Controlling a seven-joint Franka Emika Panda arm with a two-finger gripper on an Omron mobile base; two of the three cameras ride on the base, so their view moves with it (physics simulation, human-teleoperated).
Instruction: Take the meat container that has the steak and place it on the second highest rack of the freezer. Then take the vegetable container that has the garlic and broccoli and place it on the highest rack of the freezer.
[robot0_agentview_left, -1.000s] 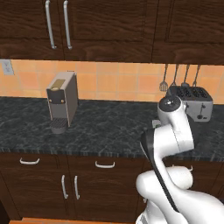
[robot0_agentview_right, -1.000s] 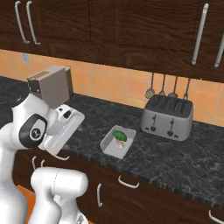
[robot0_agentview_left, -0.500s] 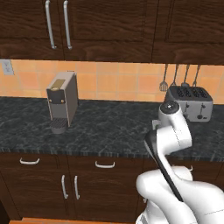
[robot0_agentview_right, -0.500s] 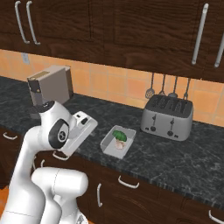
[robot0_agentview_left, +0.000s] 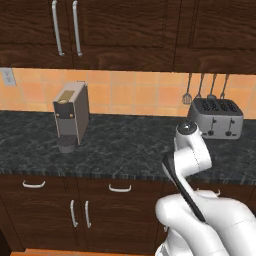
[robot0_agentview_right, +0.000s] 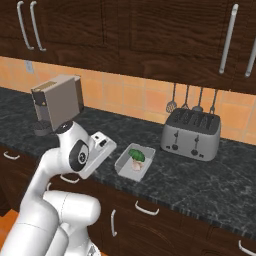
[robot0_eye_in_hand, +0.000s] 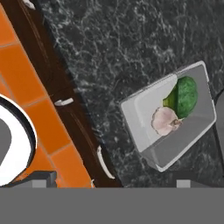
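Note:
A clear vegetable container (robot0_agentview_right: 125, 165) sits near the front edge of the black counter (robot0_agentview_right: 210, 185). It holds dark green broccoli (robot0_agentview_right: 136, 155) and a pale garlic bulb (robot0_agentview_right: 136, 165). My hand hovers just left of it, over the counter's front edge. In the hand view the container (robot0_eye_in_hand: 153, 151) lies right of centre with the broccoli (robot0_eye_in_hand: 187, 96) and the garlic (robot0_eye_in_hand: 165, 120) inside. My gripper (robot0_eye_in_hand: 116, 181) is open, its fingertips (robot0_eye_in_hand: 43, 178) wide apart with nothing held. In the left base view my arm (robot0_agentview_left: 189, 152) hides the container. The steak, the freezer and its racks are out of view.
A steel toaster (robot0_agentview_right: 192, 133) stands at the back right of the counter, with utensils (robot0_agentview_right: 192, 97) hanging on the tiled wall behind it. At the back left is a coffee machine (robot0_agentview_right: 57, 102). Dark cabinets with bar handles (robot0_agentview_left: 75, 27) hang above; drawers (robot0_agentview_left: 120, 188) run below.
The arm has swung right along the counter's front edge, bringing the hand close to the vegetable container. The container has not moved.

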